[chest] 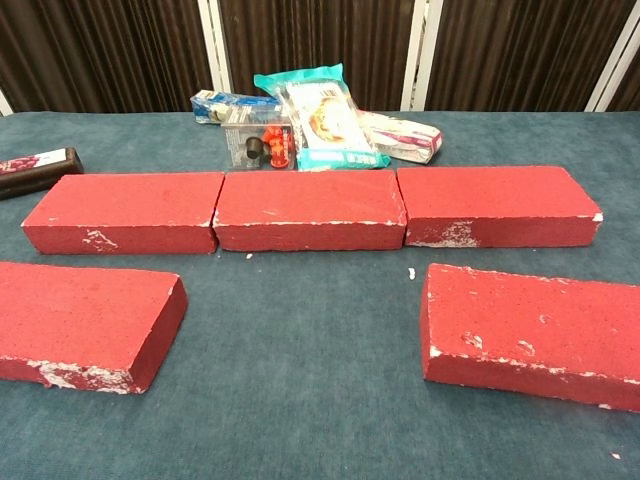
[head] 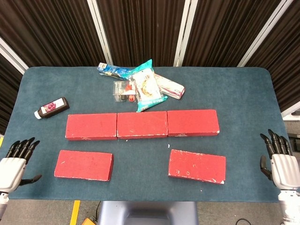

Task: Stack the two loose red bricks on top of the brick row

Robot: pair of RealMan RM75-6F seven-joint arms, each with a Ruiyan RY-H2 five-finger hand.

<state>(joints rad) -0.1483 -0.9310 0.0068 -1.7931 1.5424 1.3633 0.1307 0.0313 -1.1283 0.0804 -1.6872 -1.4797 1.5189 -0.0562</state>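
Looking down from the head view, we see the blue-carpeted table [head: 243,93] filling most of the picture, and across its middle runs the brick row [head: 142,124], three red bricks laid flat end to end and touching. Nearer to us lie the two loose bricks, each flat on the cloth and apart from the row: the left loose brick [head: 84,165] sits below the row's left brick, and the right loose brick [head: 197,166], slightly skewed, sits below the row's right brick. Nothing rests on top of the row. Our left hand [head: 12,164] shows at the left edge of the table near its front corner, holding nothing, its dark fingers spread and the thumb out to the side. Our right hand [head: 280,164] shows over the right edge, likewise holding nothing, fingers apart and pointing away from us. Both hands are well apart from the bricks, and neither shows in the chest view. Behind the row lies a heap of snack packets [head: 149,87] with a small clear box [head: 123,91] beside it, and a small dark bottle [head: 52,107] lies on its side towards the left.
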